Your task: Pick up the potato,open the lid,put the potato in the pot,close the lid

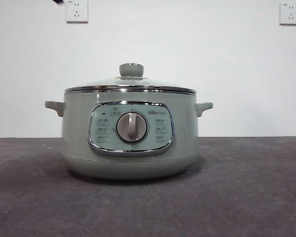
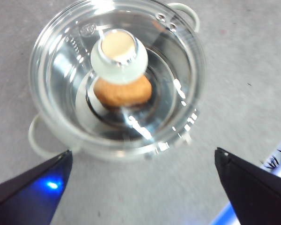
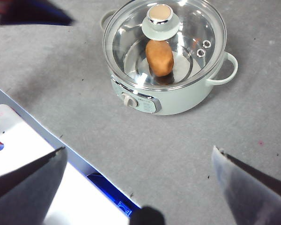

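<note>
Hanging spread wide and empty above the pot, the left end effector [image 2: 140, 180] has its two black jaws well apart with only grey counter [image 2: 253, 61] between them, looking down on the lid [image 2: 178, 70] at a slant; the right end effector [image 3: 138, 176] is likewise agape and holds nothing, raised high and set back from the pot [image 3: 178, 101] on its control-panel side. The potato [image 3: 159, 57] lies on the pot's floor, seen through the glass under the sage-green knob [image 3: 159, 19], and the lid sits flat with its steel rim seated all round the pot, as the front view confirms. By my judgement the task is at its last step or already finished: potato in, lid closed. Nothing remains to grasp, so the next move would only call for both arms to draw clear without brushing the knob or the side handles [image 1: 203, 107]. In the front view just a small dark tip [image 1: 58, 2] shows at the top edge; which arm it belongs to I cannot tell
</note>
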Motion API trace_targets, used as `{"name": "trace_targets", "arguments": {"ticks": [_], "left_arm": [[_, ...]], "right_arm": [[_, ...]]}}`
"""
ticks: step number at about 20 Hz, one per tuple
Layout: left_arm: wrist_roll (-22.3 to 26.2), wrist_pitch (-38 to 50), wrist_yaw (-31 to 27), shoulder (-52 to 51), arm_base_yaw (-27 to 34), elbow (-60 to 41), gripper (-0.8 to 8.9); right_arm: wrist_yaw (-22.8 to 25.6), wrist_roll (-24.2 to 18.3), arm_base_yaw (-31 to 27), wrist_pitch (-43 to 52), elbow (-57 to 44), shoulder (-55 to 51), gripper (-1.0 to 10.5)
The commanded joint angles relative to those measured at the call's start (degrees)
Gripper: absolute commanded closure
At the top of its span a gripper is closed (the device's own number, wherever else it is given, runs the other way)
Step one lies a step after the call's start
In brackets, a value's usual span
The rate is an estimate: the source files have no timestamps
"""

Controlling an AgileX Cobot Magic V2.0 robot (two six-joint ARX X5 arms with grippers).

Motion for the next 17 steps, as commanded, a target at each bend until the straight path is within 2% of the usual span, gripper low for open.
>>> {"name": "trace_targets", "arguments": {"ticks": [1, 2, 3, 4, 5, 9, 13, 17], "left_arm": [[-0.9, -3.5, 0.1, -2.5, -0.2, -0.3, 1.86], [-0.8, -6.1, 0.1, -3.5, -0.4, -0.3, 4.81], [-0.8, -6.3, 0.2, -4.4, -0.7, -0.5, 8.20], [-1.4, -6.2, 0.1, -5.7, -0.9, -0.5, 7.98], [-1.4, -6.2, 0.2, -6.7, -1.0, -0.5, 8.23], [-1.5, -6.2, 0.2, -9.8, -1.0, -0.5, 8.15], [-1.4, -6.2, 0.0, -10.1, -0.9, -0.4, 8.15], [-1.4, -6.2, 0.0, -9.3, -0.8, -0.4, 8.15]], "right_arm": [[0.0, -1.1, 0.1, -1.4, -0.4, 0.5, 2.7], [0.0, -1.6, 0.1, -1.4, -0.4, 0.7, 5.1], [0.0, -3.0, 0.1, -1.4, -0.4, 0.7, 9.5], [1.0, -4.2, 0.1, -1.4, -0.4, 0.7, 9.2], [2.4, -4.2, 0.1, -1.4, -0.4, 0.7, 9.6], [2.5, -1.4, 0.1, -1.4, -0.4, 0.6, 9.6], [4.8, -1.4, 0.1, -1.4, -0.3, 1.0, 9.5], [5.1, -1.4, 0.1, -1.4, -0.3, 1.0, 9.5]]}}
